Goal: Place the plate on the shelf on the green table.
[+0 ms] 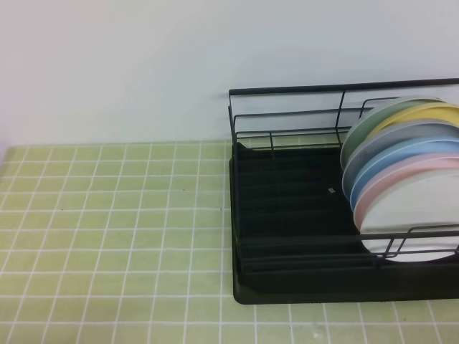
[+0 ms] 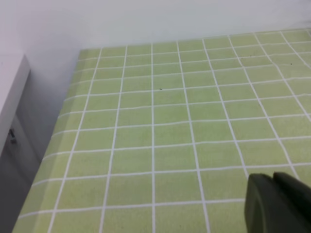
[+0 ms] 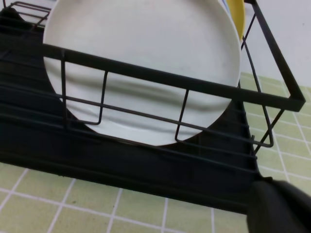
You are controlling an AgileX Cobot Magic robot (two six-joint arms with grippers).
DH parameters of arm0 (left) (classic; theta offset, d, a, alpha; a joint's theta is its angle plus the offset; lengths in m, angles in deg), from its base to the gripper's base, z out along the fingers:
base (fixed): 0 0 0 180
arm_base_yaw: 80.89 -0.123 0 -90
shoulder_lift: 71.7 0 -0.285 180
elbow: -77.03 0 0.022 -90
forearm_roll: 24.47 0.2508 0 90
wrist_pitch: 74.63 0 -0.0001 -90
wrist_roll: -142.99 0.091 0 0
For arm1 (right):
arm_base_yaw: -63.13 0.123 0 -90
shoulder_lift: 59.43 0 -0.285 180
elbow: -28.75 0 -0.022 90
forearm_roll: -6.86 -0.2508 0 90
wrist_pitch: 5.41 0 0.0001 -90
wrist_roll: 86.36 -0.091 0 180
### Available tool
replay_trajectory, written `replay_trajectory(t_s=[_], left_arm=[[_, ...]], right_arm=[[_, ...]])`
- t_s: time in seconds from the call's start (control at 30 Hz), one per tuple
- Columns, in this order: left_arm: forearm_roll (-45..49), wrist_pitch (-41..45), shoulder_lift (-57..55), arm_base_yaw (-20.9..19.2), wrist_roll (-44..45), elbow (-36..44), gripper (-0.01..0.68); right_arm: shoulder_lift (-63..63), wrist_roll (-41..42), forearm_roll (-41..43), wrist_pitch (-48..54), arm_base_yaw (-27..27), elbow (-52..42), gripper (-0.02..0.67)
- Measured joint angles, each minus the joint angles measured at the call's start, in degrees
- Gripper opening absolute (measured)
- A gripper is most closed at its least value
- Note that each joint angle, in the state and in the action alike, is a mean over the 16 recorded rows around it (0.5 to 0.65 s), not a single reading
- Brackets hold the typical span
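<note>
The white plate [image 1: 419, 215] stands on edge in the black wire shelf [image 1: 287, 215], frontmost in a row of coloured plates, at the right of the green table [image 1: 107, 229]. In the right wrist view the plate [image 3: 146, 53] fills the space behind the shelf's front rail [image 3: 170, 80], with nothing gripping it. My right gripper [image 3: 279, 206] shows as a dark shut tip at the bottom right, in front of the shelf and apart from it. Over bare green tiles [image 2: 170, 131] sits my left gripper [image 2: 274, 204], shut and empty. Neither gripper appears in the exterior high view.
Behind the white plate stand a pink plate [image 1: 401, 175], a blue plate [image 1: 401, 154], and grey, yellow [image 1: 430, 113] and green ones. A white wall [image 1: 143, 64] backs the table. The table's left edge drops off beside a white ledge [image 2: 9, 97].
</note>
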Motion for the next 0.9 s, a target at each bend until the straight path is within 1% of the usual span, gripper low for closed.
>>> replay_trajectory(t_s=[0.57, 0.9], left_arm=[[0.0, 0.0, 0.07, -0.02, 0.0, 0.0, -0.002], [0.0, 0.0, 0.1, 0.28, 0.0, 0.0, -0.002]], right_arm=[[0.0, 0.0, -0.02, 0.02, -0.18, 0.0, 0.0], [0.0, 0.0, -0.08, 0.15, -3.16, 0.0, 0.0]])
